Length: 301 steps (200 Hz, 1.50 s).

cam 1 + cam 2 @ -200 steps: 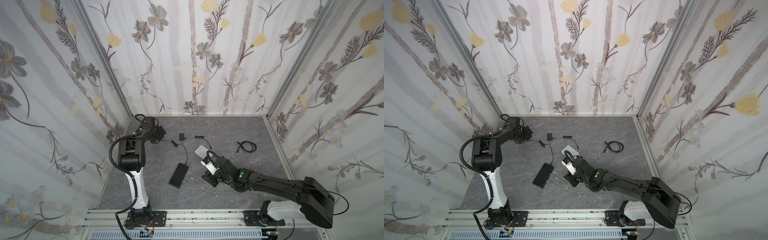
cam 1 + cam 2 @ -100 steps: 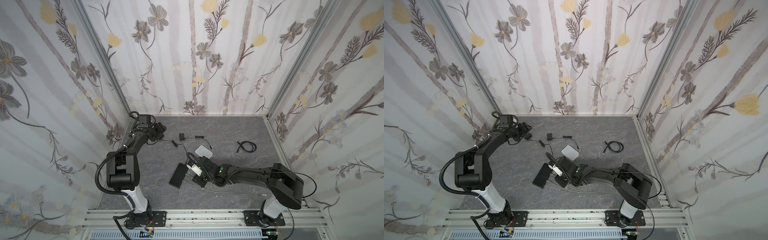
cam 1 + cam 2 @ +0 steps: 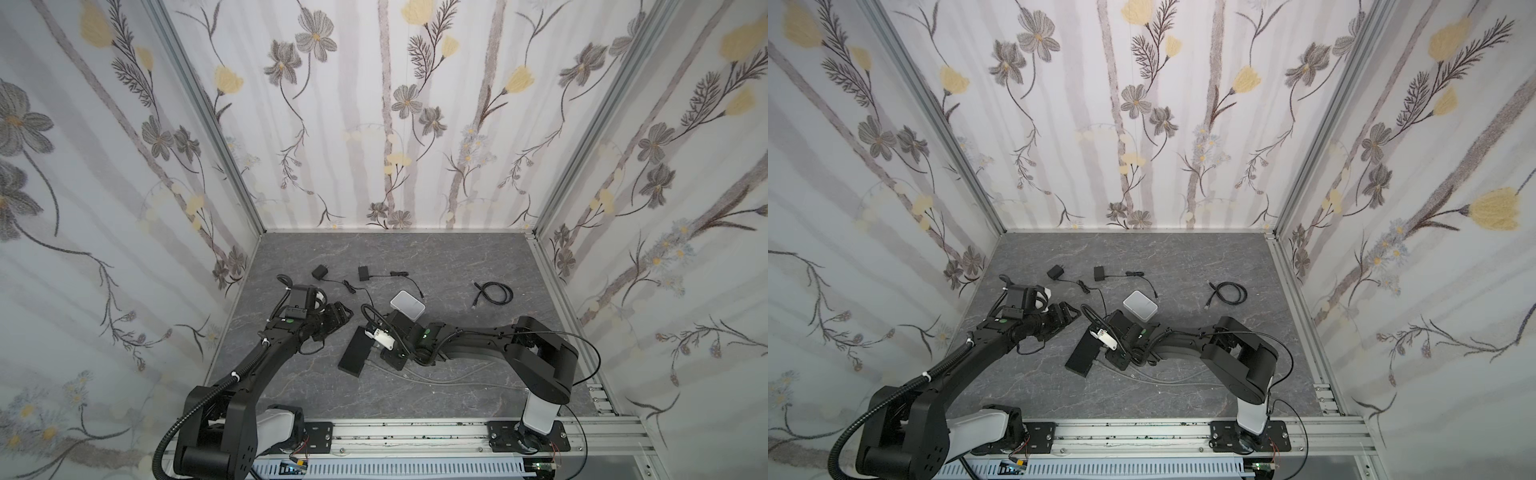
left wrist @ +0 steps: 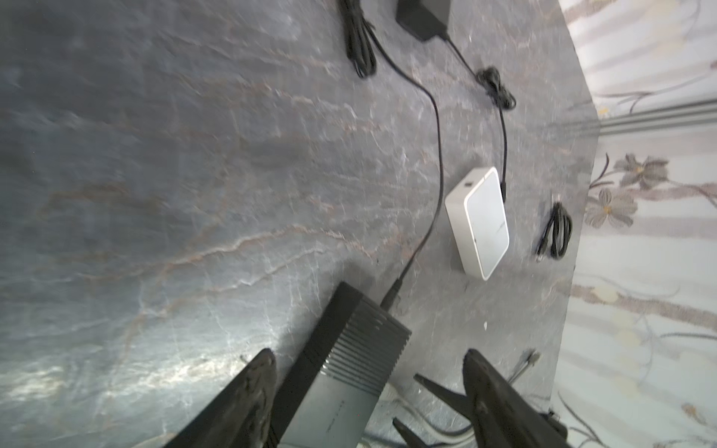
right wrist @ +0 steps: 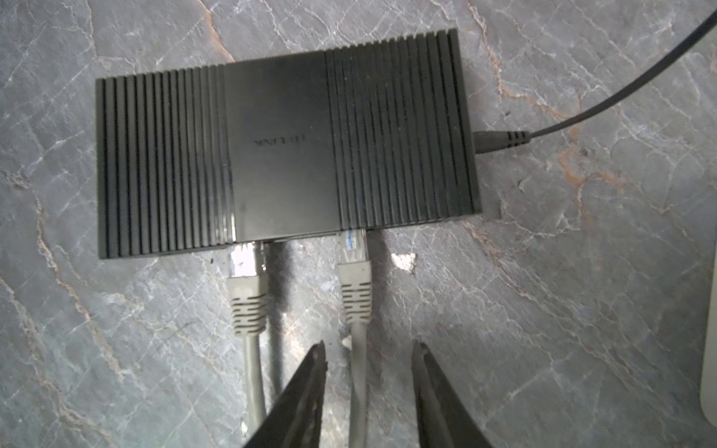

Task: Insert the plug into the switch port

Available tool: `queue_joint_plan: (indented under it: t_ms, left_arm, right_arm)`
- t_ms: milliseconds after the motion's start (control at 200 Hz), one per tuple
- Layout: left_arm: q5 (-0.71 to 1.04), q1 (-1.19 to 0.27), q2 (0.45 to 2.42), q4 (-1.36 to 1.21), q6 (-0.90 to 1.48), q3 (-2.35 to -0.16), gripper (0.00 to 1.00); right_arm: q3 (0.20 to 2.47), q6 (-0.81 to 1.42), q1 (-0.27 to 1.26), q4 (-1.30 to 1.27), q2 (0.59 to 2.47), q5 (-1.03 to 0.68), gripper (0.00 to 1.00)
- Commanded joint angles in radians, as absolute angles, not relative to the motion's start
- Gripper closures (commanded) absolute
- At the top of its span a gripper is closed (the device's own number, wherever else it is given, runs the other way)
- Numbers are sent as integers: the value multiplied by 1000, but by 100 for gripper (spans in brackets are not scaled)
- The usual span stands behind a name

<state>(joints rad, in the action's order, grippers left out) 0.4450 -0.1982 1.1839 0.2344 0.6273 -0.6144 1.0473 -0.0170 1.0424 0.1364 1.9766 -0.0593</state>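
The black switch (image 3: 354, 352) (image 3: 1082, 353) lies flat on the grey table (image 3: 457, 257). In the right wrist view the grey plug (image 5: 353, 271) sits at the switch's (image 5: 283, 147) long front edge with its clear tip in a port. How deep it goes I cannot tell. Its cable (image 5: 359, 372) runs back from the switch between the fingers of the right gripper (image 5: 368, 345). The jaws are partly apart, with a gap on each side of the cable, and grip nothing. A second grey plug (image 5: 247, 279) sits in another port on the same edge, and a black power cord (image 5: 500, 139) enters the switch's short side. The left gripper (image 3: 343, 318) (image 4: 366, 358) hovers near that cord end, on the side away from the ports, with its jaws wide apart and empty. A white box (image 3: 407, 305) lies near the same end of the switch.
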Motion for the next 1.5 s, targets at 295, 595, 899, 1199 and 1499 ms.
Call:
queue_joint_plan:
  t_ms: [295,595,899,1199,1499]
  left_arm:
    - [306,-352,1202,239,562,-523,37]
    - [128,-410,1256,361,515,-604,38]
    - [136,-413,1378,305,515,-627,39]
    - [158,-412,1441,277,510,-626,40]
    - [220,-413,1437,258,532,-603,45]
  right_arm:
    - [1055,-65,1032,82,2001,-101,62]
    - [1089,-72,1028,75,2038,-110,63]
    - [1060,-46,1006,26,2027,-155,65]
    - [1011,-62,994,-29,2009,-171,66]
    - [1018,-104,996,-90,2043,-171,75]
